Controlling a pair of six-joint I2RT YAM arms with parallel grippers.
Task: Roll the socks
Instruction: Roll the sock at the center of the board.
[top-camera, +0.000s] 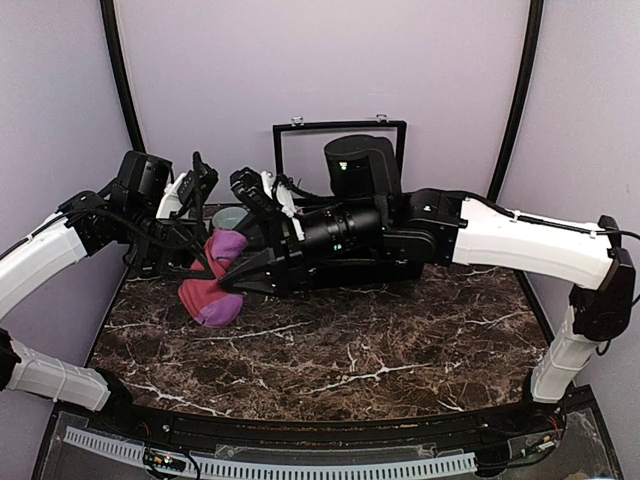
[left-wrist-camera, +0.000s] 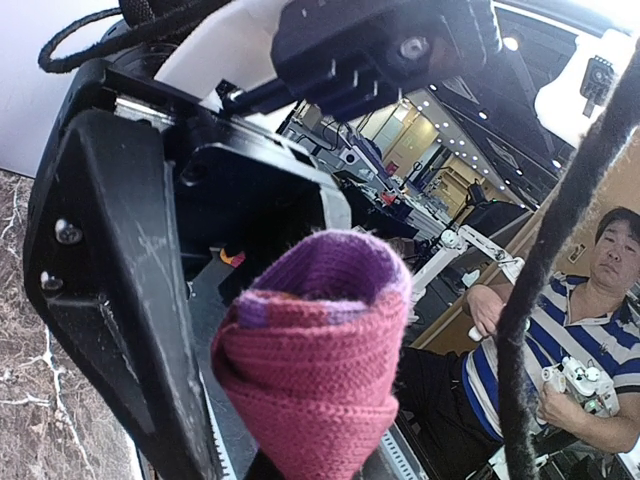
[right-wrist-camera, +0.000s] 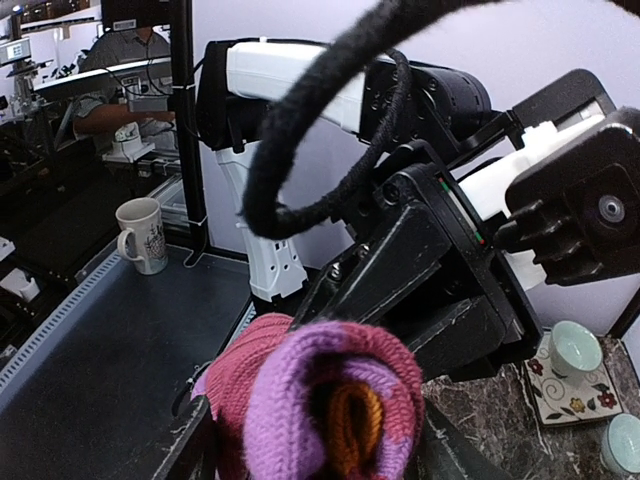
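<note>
My left tool (top-camera: 205, 258) is pinching the rolled-up socks (top-camera: 212, 300) and holding them off the table (top-camera: 380, 350), right between both tools. My right tool (top-camera: 238, 272) has its jaws around the purple end, but I honestly can't tell if it's squeezing. My worry is that a grip on just the outer layer lets the roll spring open and drop. The tools are also crammed together, so a bump seems likely. Beside my right tool, a mint cup (right-wrist-camera: 576, 350) on a coaster (right-wrist-camera: 560, 395) looks empty.
</note>
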